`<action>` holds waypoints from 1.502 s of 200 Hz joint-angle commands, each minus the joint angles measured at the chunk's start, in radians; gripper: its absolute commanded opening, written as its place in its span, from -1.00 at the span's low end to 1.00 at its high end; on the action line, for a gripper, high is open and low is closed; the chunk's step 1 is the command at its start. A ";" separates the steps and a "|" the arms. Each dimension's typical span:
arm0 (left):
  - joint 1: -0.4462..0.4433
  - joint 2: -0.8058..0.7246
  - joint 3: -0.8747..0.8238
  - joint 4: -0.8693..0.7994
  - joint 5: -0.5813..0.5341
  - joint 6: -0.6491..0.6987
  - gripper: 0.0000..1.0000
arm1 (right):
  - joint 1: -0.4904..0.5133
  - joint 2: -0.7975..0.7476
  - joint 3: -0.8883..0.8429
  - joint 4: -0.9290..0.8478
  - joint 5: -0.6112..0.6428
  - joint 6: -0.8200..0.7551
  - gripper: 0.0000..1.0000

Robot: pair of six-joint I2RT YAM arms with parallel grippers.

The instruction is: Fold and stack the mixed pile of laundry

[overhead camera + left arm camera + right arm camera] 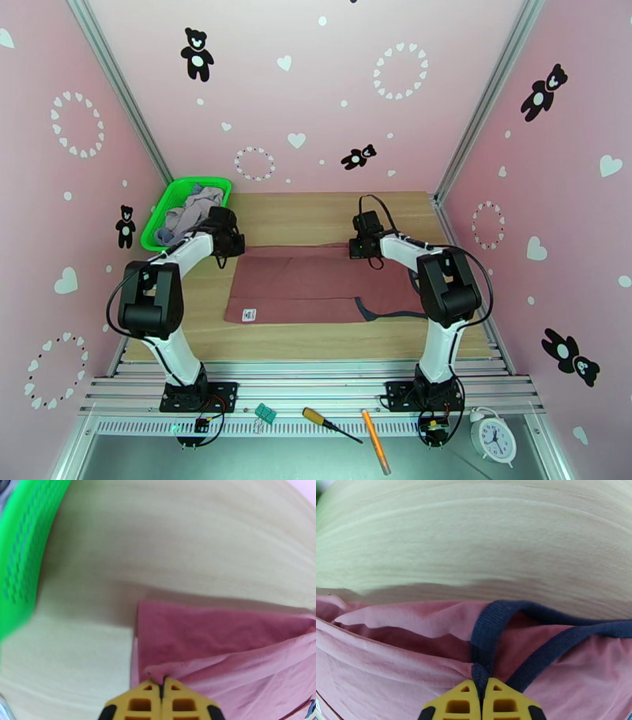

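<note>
Rust-red top [308,284] lies spread flat across the middle of the wooden table [316,209], long side running left to right between the two arms. White label [249,314] sits at its near-left corner. Dark trim [501,618] loops at the right end, and one strand edges the cloth's near side toward the right.

At the far-left corner, left gripper [162,683] has its yellow fingers pressed together, with a small peak of red cloth pinched at the tips. At the far-right edge, right gripper [482,685] is closed on the navy trim where it meets the cloth. From above, both sets of jaws are hidden under the wrist housings.

Green mesh basket [158,225] stands far left, just beyond the left wrist. It holds crumpled grey and blue-grey garments [193,209], too bunched to tell apart. The left wrist view catches the basket as a blur, cut off at the frame edge.
</note>
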 commanded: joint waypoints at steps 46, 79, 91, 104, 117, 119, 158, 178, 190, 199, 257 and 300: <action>-0.095 -0.130 -0.136 -0.004 -0.168 -0.107 -0.23 | 0.035 -0.120 -0.084 -0.040 0.056 0.007 0.02; -0.095 -0.200 -0.054 -0.092 -0.206 -0.113 -0.32 | 0.038 -0.177 -0.047 -0.115 0.066 0.020 -0.01; -0.095 -0.192 -0.013 -0.119 -0.192 -0.108 -0.62 | 0.038 -0.170 -0.018 -0.132 0.055 0.026 -0.06; -0.095 -0.162 0.026 -0.128 -0.165 -0.106 -1.00 | 0.038 -0.137 0.038 -0.152 0.041 0.031 -0.19; -0.095 -0.119 0.049 -0.115 -0.136 -0.107 -1.00 | 0.037 -0.087 0.099 -0.175 0.030 0.034 -0.39; -0.095 -0.110 0.052 -0.112 -0.132 -0.106 -1.00 | 0.038 -0.078 0.111 -0.177 0.028 0.034 -0.44; -0.095 0.049 0.111 -0.062 -0.094 -0.106 -1.00 | 0.038 0.079 0.256 -0.215 -0.011 0.052 -0.87; -0.095 0.121 0.132 -0.053 -0.094 -0.101 -1.00 | 0.039 0.122 0.275 -0.211 -0.031 0.061 -1.00; -0.095 0.154 0.138 -0.052 -0.097 -0.097 -1.00 | 0.039 0.135 0.266 -0.205 -0.043 0.064 -1.00; -0.095 0.168 0.137 -0.053 -0.104 -0.100 -1.00 | 0.040 0.138 0.255 -0.198 -0.052 0.066 -1.00; -0.093 0.121 0.077 -0.093 -0.224 -0.128 -1.00 | 0.070 0.021 0.021 -0.126 -0.016 0.087 -1.00; -0.093 0.078 0.013 -0.092 -0.274 -0.152 -1.00 | 0.070 -0.071 -0.178 -0.070 0.023 0.143 -1.00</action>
